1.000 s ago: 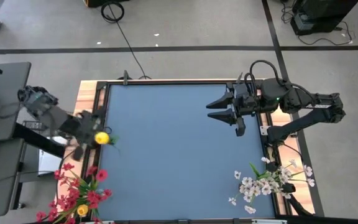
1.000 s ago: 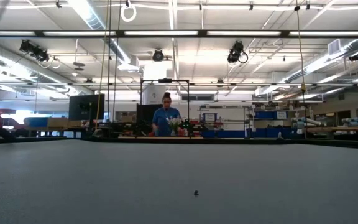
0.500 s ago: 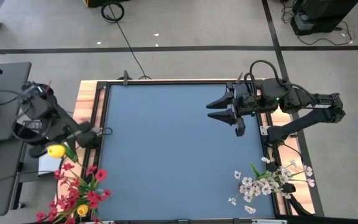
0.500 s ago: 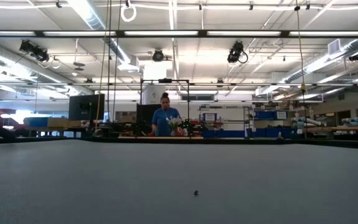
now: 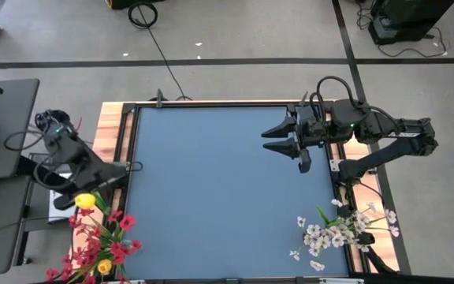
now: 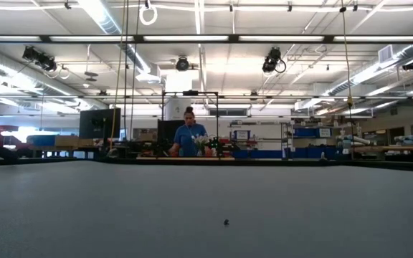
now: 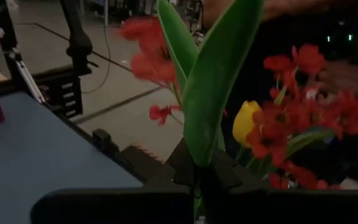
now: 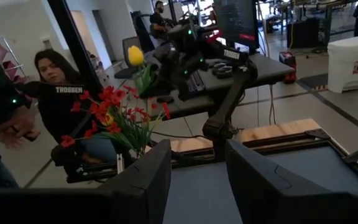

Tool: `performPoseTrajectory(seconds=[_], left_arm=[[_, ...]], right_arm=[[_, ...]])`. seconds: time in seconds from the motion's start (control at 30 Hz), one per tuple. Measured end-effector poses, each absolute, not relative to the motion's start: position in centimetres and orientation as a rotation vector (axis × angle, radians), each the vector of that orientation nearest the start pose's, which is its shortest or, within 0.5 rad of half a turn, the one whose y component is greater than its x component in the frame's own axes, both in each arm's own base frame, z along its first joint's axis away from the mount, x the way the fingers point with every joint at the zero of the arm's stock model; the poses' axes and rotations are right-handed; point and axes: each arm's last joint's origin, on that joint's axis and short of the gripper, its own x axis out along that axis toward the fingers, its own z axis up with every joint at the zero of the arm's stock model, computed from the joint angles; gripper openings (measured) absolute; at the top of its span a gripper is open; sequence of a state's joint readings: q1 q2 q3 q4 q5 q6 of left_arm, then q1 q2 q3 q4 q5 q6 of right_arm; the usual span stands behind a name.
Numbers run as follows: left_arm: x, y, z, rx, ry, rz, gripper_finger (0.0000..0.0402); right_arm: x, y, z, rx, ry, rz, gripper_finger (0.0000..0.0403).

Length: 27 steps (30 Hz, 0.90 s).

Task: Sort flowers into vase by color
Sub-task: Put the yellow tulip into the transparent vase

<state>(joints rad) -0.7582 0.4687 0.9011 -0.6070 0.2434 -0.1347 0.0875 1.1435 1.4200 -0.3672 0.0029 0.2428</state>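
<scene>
The left claw is closed on a yellow tulip, held just above the red flowers off the bench edge. Its wrist view shows the tulip's leaves close up. The right claw waits open, with white flowers near it.

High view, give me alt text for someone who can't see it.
Left claw, shut on a yellow tulip, hangs off the table's left edge above red flowers. Right claw waits open over the blue table; white flowers lie at its near right corner.
</scene>
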Motion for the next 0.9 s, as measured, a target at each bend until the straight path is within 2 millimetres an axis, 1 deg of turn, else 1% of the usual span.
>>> performPoseTrajectory(seconds=[0.07, 0.3, 0.63, 0.77, 0.9], left_arm=[[5.1, -5.8, 35.8, -0.063, 0.250, -0.990, 0.0009], [5.0, -5.7, 35.8, -0.055, 0.230, -0.991, 0.0009], [5.1, -5.7, 35.3, -0.002, 0.263, -0.985, 0.0009], [5.1, -5.8, 34.9, 0.006, 0.309, -0.980, 0.0009], [4.8, -5.5, 35.1, 0.003, 0.268, -0.984, 0.0009]], right_arm=[[22.5, 2.0, 46.0, 0.238, 0.100, 0.074, 0.0161], [22.5, 2.0, 46.0, 0.238, 0.100, 0.074, 0.0161], [22.5, 2.0, 46.0, 0.239, 0.100, 0.074, 0.0161], [22.5, 2.0, 46.0, 0.238, 0.100, 0.074, 0.0161], [22.5, 2.0, 46.0, 0.238, 0.100, 0.074, 0.0161]])
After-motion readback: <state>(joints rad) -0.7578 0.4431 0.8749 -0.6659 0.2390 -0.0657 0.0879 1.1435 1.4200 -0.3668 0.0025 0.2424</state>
